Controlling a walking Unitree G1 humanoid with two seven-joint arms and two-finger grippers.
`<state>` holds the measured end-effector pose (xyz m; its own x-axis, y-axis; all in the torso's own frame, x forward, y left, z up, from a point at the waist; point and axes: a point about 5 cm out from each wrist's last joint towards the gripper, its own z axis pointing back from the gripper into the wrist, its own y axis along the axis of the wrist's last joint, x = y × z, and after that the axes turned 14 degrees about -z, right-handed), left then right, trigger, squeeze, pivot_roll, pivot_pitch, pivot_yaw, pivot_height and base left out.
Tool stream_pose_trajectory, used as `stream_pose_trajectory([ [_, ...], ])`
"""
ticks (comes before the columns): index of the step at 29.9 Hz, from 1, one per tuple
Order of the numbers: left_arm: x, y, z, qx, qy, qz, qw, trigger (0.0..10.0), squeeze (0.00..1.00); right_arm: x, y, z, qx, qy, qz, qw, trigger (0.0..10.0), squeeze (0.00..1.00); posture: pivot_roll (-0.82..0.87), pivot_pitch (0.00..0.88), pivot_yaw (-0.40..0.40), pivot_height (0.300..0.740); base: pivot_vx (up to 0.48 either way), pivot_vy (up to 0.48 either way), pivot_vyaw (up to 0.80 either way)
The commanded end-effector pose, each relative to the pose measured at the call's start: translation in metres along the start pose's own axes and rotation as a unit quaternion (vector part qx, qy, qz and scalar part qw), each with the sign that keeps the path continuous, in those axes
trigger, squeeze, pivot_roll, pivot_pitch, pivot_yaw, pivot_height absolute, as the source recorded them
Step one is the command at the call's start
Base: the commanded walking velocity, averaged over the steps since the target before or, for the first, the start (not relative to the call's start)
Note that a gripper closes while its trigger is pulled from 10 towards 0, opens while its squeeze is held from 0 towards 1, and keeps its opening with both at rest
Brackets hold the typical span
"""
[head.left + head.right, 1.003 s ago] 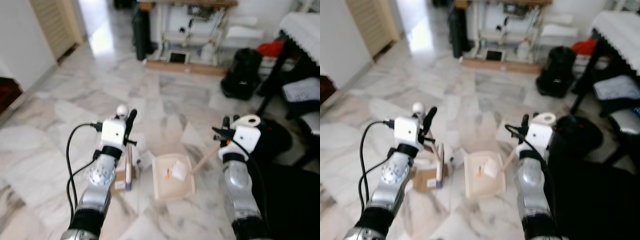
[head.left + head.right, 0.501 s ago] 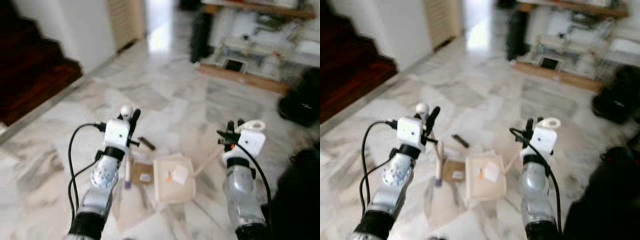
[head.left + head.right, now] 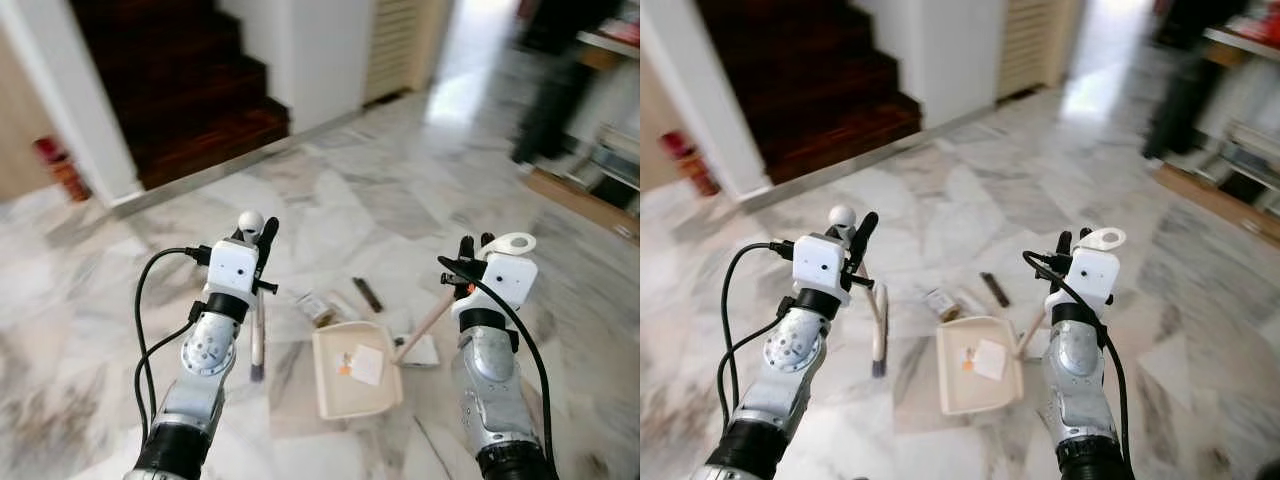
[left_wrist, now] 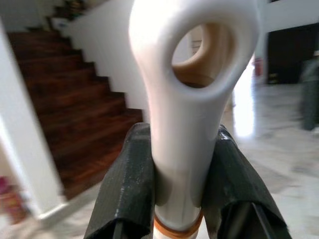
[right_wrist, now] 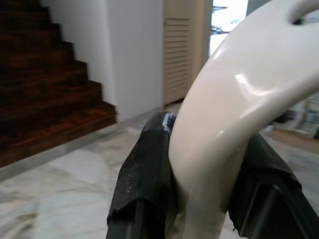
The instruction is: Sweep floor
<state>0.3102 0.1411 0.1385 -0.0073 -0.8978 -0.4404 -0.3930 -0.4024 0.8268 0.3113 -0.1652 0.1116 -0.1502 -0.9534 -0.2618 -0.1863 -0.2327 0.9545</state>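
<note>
Left gripper [image 4: 175,164] clamped on upright broom handle [image 3: 258,325], bristles on marble floor [image 3: 150,290] just left of dustpan [image 3: 352,372], which right gripper [image 5: 209,164] grips by its slanted handle [image 3: 425,325]; scattered litter [image 3: 318,306] lies just ahead, between both arms.

Both silver arms raised forward, left gripper [image 3: 262,232] and right gripper [image 3: 468,247] fingers clamped shut.

Glossy marble floor [image 3: 400,210], smooth plastic dustpan [image 3: 355,370], dark wooden stairs [image 3: 190,90].
</note>
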Motion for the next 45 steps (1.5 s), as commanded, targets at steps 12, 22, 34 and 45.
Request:
stream_pose_trajectory([
  [12,-0.009,-0.005,0.005,-0.011,0.018,-0.01,1.0,10.0,0.0,0.01,-0.003,-0.009,-0.036,-0.042,-0.122,0.991,10.0,0.0,0.02,0.0,-0.06,0.74,0.0,0.0,0.52],
  [22,-0.013,-0.011,0.008,-0.026,0.028,-0.016,0.999,10.0,0.0,0.022,-0.024,-0.01,-0.096,-0.075,-0.13,0.984,10.0,0.0,0.02,0.0,-0.06,0.74,0.0,0.0,0.0],
  [34,-0.012,-0.011,0.006,-0.028,0.024,-0.012,0.999,10.0,0.0,0.048,-0.047,-0.009,-0.176,-0.15,-0.178,0.957,10.0,0.0,0.02,0.0,-0.055,0.74,0.0,0.0,0.0],
  [45,-0.01,-0.011,0.006,-0.031,0.021,-0.006,0.999,10.0,0.0,0.049,-0.051,-0.008,-0.183,-0.151,-0.207,0.949,10.0,0.0,0.02,0.0,-0.055,0.74,0.0,0.0,0.0],
])
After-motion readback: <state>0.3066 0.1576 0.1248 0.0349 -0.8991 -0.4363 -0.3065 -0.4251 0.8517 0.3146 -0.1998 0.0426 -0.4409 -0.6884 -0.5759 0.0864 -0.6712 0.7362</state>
